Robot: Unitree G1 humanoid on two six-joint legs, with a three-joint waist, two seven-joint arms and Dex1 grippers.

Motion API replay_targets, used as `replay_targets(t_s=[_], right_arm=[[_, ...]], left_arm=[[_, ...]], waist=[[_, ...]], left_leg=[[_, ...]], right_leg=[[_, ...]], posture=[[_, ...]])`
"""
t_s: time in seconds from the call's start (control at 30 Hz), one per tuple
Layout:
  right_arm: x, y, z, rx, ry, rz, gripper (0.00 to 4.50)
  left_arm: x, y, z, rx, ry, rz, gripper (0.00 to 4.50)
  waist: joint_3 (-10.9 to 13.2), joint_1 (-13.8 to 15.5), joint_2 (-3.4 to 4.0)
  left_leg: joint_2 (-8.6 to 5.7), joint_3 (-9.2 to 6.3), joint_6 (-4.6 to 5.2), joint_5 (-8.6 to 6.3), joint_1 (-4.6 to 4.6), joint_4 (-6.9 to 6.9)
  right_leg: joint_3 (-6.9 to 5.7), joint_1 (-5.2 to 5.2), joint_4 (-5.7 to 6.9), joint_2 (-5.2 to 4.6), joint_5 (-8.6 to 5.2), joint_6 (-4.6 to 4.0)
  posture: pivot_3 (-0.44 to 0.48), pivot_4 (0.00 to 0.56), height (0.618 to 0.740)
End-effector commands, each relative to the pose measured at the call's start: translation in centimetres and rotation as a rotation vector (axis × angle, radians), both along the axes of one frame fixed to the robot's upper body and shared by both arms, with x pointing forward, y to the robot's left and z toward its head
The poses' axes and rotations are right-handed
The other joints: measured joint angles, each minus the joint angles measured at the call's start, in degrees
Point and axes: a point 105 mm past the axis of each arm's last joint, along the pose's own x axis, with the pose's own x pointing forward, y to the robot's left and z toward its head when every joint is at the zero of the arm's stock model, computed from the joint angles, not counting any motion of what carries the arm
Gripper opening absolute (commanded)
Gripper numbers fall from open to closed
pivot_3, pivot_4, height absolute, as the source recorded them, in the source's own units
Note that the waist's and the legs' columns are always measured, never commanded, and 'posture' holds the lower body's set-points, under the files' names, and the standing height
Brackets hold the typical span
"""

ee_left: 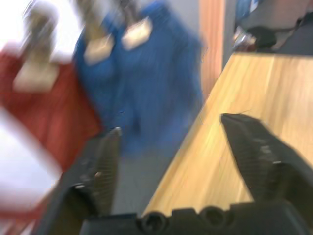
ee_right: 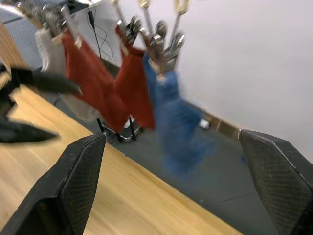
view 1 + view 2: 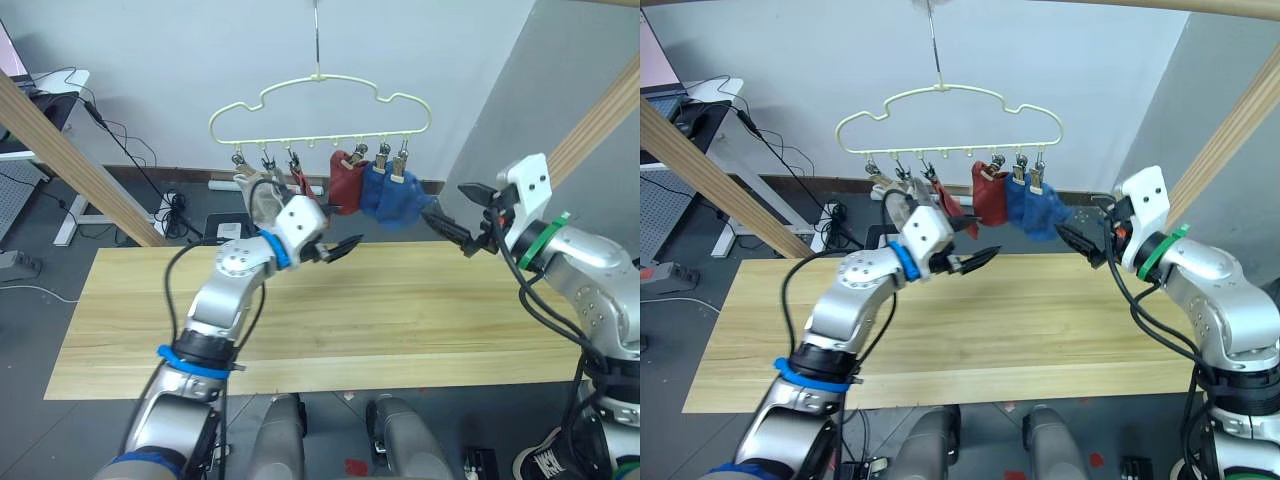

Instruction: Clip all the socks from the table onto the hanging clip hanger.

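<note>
Desk [image 3: 400,320] surface bare of socks; all socks seen hang from the hanger [image 3: 320,105], which is suspended by its hook above the far edge of the desk. Grey sock [image 3: 262,200] at the left end, partly behind the left arm; rust-red sock [image 3: 347,182] near the middle, a second red one [image 2: 90,81] beside it in the right wrist view; blue socks [image 3: 392,195] at the right end, bunched together and touching. Cannot count six with certainty, since the left arm hides part of the row. Left claw [image 3: 335,250] released, jaws apart, empty, just below and in front of the red and blue socks. Right claw [image 3: 455,230] also released and empty, tips close to the lowest blue sock. Judgement: task looks near done or done, so the main risks are in the withdrawal. Right claw tips sit near enough to the blue knit to snag it; a pull would drag the sock off its clip or set the hanger swinging. Left claw rising could knock the clips [image 3: 380,155] from below. Hanger hangs free from one hook, so any bump may tilt it and loosen a weakly gripped sock.
</note>
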Motion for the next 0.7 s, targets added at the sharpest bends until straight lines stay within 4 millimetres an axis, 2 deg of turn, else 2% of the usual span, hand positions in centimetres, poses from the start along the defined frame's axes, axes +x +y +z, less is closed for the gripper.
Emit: replay_targets(t_s=[0.03,0.13,0.37,0.53,0.7], right_arm=[[-0.6,-0.4,-0.4,-0.029,-0.041,0.021,4.50],[-1.0,-0.9,-1.6,-0.066,-0.021,0.031,4.50],[-2.3,-1.9,-3.0,-0.093,0.019,0.029,4.50],[-2.5,-2.5,-3.2,-0.089,0.027,-0.011,4.50],[-2.6,-2.4,-3.6,-0.090,0.033,-0.019,4.50]], left_arm=[[-0.9,3.4,1.2,-0.045,0.022,0.060,4.48],[-1.9,7.2,1.0,-0.024,0.034,0.178,4.48],[-4.9,15.2,-2.1,0.136,0.241,0.373,4.48],[-6.5,17.7,-1.9,0.085,0.234,0.436,4.48],[-7.6,17.6,-2.3,0.039,0.278,0.433,4.48]], waist=[[0.00,0.04,0.00],[0.01,0.10,0.01],[0.01,0.28,0.02],[0.01,0.44,0.01],[0.01,0.62,0.01]], left_leg=[[0.02,-0.01,0.00,0.00,-0.01,0.06],[0.08,-0.04,0.00,0.00,-0.01,0.23],[0.09,-0.13,0.00,0.00,0.11,0.30],[0.14,-0.11,0.01,-0.01,0.11,0.28],[0.14,-0.14,0.00,-0.01,0.10,0.26]], right_leg=[[0.00,0.00,0.05,-0.01,0.00,0.00],[0.02,0.02,0.19,-0.05,0.00,0.01],[0.03,0.14,0.27,-0.07,-0.01,0.02],[0.05,0.14,0.26,-0.19,-0.01,0.02],[0.08,0.15,0.25,-0.20,-0.01,0.02]], posture=[[0.039,0.259,0.740],[0.048,0.262,0.740],[0.073,0.258,0.740],[0.076,0.257,0.740],[0.088,0.252,0.740]])
